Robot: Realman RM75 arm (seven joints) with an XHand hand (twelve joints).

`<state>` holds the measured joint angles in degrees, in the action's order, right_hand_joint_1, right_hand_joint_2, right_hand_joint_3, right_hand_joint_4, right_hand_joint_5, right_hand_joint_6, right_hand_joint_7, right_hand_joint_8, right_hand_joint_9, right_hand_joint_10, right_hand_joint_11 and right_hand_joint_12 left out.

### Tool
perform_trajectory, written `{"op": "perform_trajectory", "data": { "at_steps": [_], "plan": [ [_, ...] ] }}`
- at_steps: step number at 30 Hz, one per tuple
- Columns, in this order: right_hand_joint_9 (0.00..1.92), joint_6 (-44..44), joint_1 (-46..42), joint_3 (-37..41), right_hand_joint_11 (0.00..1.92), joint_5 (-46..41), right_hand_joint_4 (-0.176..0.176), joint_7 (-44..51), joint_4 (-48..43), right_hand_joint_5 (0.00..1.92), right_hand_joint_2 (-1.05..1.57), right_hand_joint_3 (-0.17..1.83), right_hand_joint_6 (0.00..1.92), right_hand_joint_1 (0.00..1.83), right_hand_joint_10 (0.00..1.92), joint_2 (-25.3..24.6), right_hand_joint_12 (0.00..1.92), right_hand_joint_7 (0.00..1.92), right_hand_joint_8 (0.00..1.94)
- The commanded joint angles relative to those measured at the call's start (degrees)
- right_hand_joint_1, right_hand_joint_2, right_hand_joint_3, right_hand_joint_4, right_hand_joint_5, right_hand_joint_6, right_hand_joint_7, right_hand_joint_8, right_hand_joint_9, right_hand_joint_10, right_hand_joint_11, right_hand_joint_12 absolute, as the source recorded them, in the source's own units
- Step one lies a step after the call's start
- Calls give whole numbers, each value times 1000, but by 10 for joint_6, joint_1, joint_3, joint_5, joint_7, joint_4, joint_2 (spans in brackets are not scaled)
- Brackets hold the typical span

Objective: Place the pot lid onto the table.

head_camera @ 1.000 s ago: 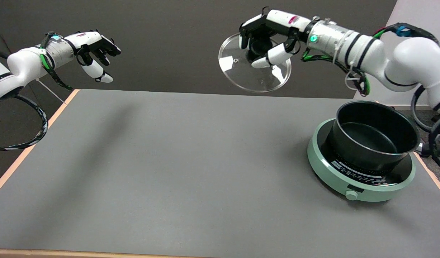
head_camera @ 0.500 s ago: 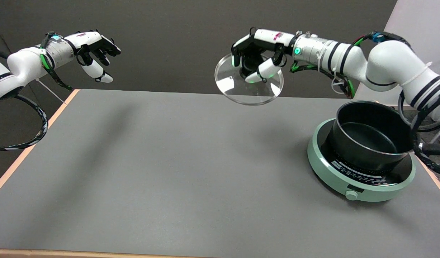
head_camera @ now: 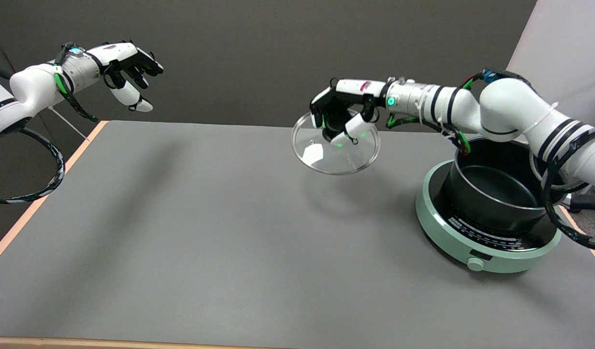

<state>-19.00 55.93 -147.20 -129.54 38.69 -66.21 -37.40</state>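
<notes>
Right hand (head_camera: 343,114) fingers curled around the glass pot lid (head_camera: 335,150) knob, seemingly clear above the table (head_camera: 205,218)

Right hand (head_camera: 343,116) hangs palm-down, fingers (head_camera: 355,127) curled around a held knob.

So we've got a clear glass lid (head_camera: 335,151), see-through with a bright white glare patch on it and a black knob. The right robot hand (head_camera: 342,119) is black and white, with a green glow on one fingertip and a small magenta mark on its back. The arm (head_camera: 501,109) is white with black bands, a green light at the wrist and green and black cables. The pot (head_camera: 503,191) is black with a silvery rim. The cooker (head_camera: 486,242) is pale mint green with a black top and white markings. The bench (head_camera: 205,232) is flat grey with a light orange edge.
</notes>
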Motion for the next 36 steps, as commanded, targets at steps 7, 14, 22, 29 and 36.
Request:
{"op": "perform_trajectory", "data": {
  "at_steps": [7,14,22,29,36],
  "plan": [
    [807,-24,-37,-14,738,33,176,-2,45,664,833,663,1200,1500,1559,-44,1921,868,1298],
    [807,-23,-43,-14,737,33,176,-2,73,661,833,663,1203,1500,1559,-69,1921,866,1301],
    [803,-16,-40,-13,727,34,176,1,110,655,835,664,1213,1500,1563,-94,1921,862,1310],
    [792,0,-30,-12,713,34,176,2,158,682,875,585,1143,1495,1549,-112,1921,857,1291],
    [791,17,-19,-12,713,35,176,2,226,680,875,587,1150,1495,1551,-123,1921,857,1292]
  ]
}}
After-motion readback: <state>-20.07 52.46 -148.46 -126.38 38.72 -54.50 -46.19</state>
